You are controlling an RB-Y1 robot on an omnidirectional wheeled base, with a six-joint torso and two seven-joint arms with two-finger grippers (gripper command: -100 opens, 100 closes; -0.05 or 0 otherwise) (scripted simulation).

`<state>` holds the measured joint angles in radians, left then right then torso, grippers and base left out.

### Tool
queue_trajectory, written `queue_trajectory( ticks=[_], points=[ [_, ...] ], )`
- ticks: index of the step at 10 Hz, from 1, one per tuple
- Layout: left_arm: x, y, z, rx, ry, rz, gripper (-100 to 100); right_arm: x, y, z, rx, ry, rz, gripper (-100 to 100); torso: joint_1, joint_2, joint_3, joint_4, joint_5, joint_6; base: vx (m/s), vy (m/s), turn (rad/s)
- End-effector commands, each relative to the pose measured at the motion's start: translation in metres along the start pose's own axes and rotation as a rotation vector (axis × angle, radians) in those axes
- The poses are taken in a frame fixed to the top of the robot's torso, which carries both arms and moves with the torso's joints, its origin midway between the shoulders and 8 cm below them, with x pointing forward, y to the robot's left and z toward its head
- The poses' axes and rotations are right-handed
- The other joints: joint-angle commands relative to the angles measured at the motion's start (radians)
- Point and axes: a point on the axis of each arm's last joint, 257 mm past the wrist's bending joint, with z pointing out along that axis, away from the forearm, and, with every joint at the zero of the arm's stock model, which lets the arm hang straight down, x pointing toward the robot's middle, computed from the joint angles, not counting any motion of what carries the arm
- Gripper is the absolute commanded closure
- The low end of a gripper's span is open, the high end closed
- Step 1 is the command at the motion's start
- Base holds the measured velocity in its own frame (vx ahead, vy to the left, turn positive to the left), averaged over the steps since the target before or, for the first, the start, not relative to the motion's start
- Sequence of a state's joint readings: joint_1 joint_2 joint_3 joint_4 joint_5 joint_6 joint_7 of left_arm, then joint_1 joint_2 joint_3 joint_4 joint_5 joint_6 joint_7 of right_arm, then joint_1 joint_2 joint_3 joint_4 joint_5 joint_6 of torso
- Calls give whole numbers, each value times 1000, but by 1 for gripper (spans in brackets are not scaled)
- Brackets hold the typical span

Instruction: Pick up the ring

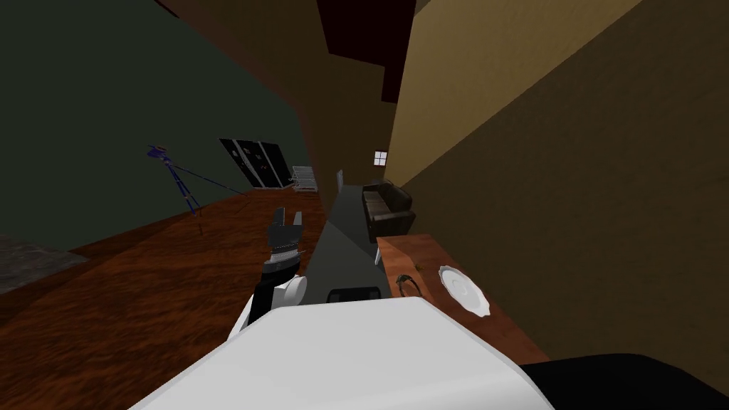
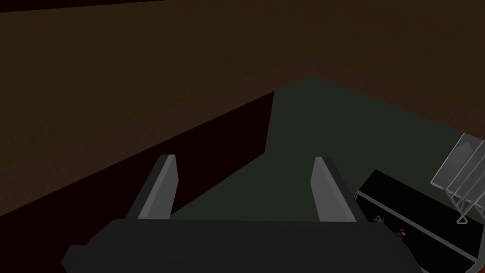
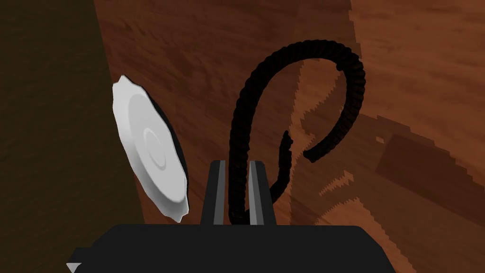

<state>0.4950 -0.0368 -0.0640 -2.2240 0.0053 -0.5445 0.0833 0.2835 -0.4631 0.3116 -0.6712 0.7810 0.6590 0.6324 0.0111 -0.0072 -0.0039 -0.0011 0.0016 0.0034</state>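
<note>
While the right gripper (image 3: 237, 192) clamps the black, rope-textured ring (image 3: 240, 123) near the brown wooden table's (image 3: 417, 71) edge, a white scalloped plate (image 3: 149, 147) sits wall-side; left gripper (image 2: 244, 189) fingers apart, over open floor (image 1: 142, 299).

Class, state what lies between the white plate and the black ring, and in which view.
Only bare brown tabletop lies between plate and ring, seen in the right wrist view.

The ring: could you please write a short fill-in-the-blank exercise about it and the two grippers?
1. The right gripper is ____ on the ring.
2. The ring is ____ in colour.
3. The plate beside it is ____.
4. The left gripper is ____.
Missing words: shut; black; white; open.
</note>
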Motion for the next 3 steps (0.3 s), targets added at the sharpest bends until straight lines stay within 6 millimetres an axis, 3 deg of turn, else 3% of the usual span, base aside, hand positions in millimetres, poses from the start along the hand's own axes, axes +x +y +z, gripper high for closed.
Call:
queue_trajectory(
  ticks=[1, 2, 3],
  points=[
    [0, 0, 0, 0, 0, 0, 0, 7, -11, 6, -3, -1, -5, 100, 0, 0, 0, 0, 0, 0, 60, 146, -24],
    [0, 0, 0, 0, 0, 0, 0, 4, -7, 4, -1, 0, -4, 100, -1, -1, 0, 0, 0, 0, 24, 58, -14],
    [0, 0, 0, 0, 0, 0, 0, 4, -7, 5, -3, -1, -4, 0, -6, 1, 0, 0, -1, 0, 4, 13, 0]
  ],
)
